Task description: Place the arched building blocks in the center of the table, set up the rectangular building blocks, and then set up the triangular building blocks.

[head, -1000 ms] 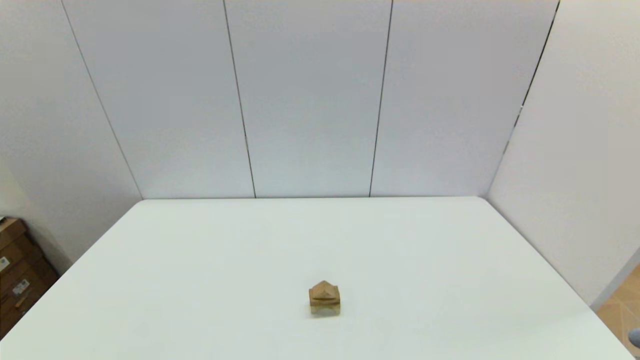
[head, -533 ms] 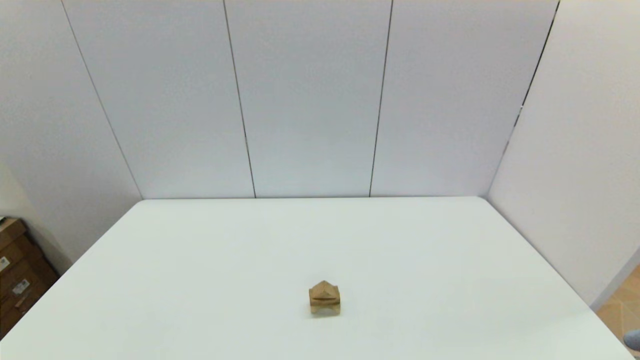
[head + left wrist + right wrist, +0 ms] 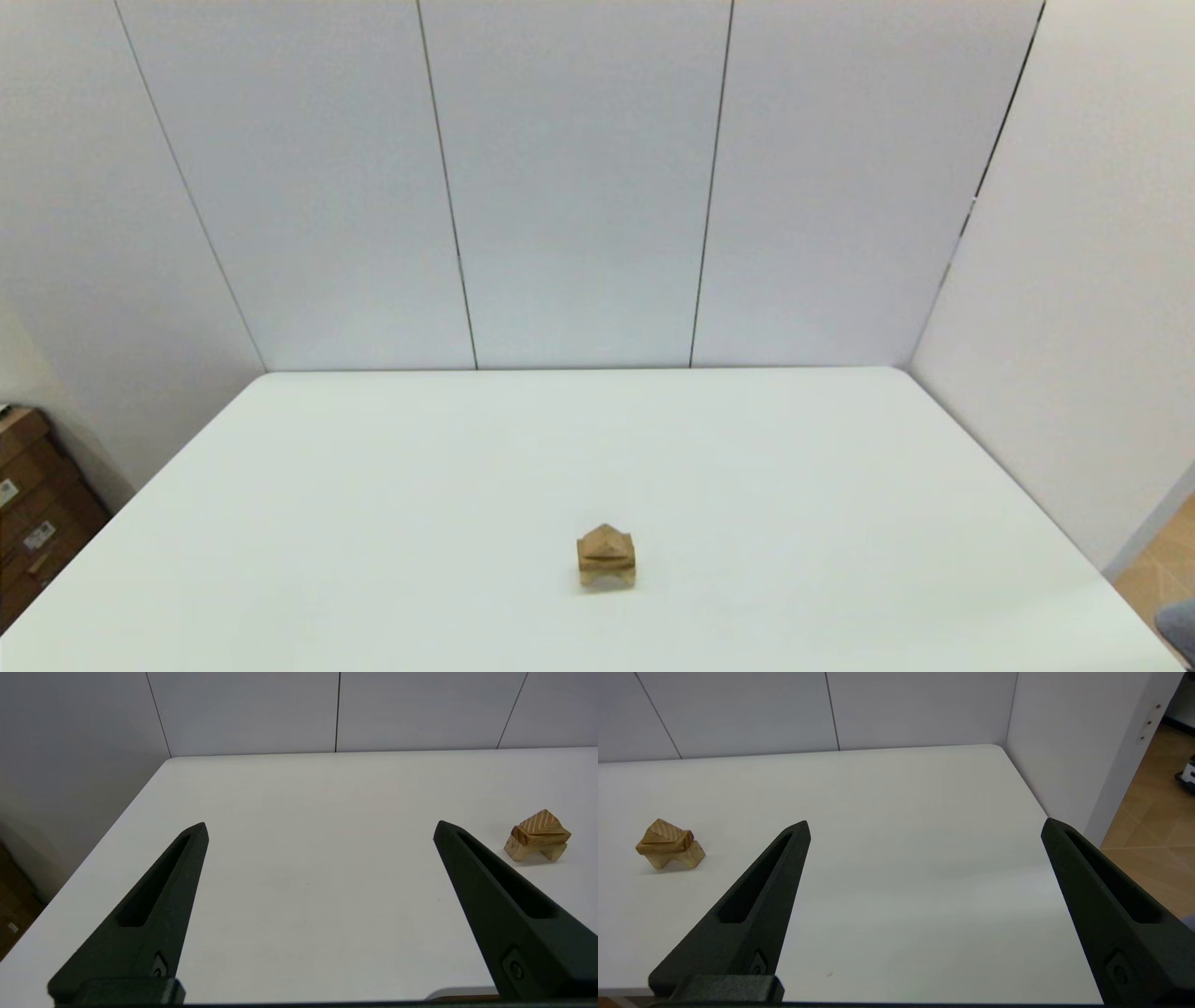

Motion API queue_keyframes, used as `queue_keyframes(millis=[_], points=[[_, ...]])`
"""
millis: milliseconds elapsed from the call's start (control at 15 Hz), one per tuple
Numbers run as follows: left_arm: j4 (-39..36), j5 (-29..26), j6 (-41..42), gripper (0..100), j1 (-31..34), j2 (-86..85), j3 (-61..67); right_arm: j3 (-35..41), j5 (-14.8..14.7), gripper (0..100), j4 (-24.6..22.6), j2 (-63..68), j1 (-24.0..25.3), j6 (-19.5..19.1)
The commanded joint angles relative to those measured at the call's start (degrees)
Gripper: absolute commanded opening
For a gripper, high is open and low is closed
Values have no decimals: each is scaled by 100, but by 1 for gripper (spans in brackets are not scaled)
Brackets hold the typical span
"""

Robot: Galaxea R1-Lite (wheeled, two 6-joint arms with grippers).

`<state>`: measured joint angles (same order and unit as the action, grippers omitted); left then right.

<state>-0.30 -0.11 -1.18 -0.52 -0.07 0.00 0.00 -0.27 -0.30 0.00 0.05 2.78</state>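
Note:
Three light-brown wooden blocks stand stacked near the middle of the white table [image 3: 373, 485]. The arched building block [image 3: 607, 580] is at the bottom with its cut-out facing down. The rectangular building block [image 3: 607, 560] lies flat on it, and the triangular building block [image 3: 606, 539] sits on top, point up. The left wrist view has the stack off to one side: arch [image 3: 516, 849], slab [image 3: 542, 836], wedge [image 3: 539, 821]. My left gripper [image 3: 321, 825] is open and holds nothing, over the near left table edge. My right gripper [image 3: 927, 822] is open too, near the right edge, well away from the stack [image 3: 663, 845].
White wall panels close off the back and right sides of the table. Cardboard boxes [image 3: 28, 513] stand on the floor at the left. Tan floor tiles [image 3: 1148, 812] show beyond the right edge. A grey shape [image 3: 1178, 627] sits at the lower right corner.
The stack has not moved. The grey shape at the lower right corner of the head view has grown slightly larger.

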Motion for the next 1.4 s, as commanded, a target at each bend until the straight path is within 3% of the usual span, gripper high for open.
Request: queue_keyframes(millis=[67, 1400], points=[[-5, 11, -189, 100, 0, 7, 0, 0, 0, 100, -5, 0, -5, 3], [-13, 178, -400, 100, 0, 7, 0, 0, 0, 100, -5, 0, 4, 3]])
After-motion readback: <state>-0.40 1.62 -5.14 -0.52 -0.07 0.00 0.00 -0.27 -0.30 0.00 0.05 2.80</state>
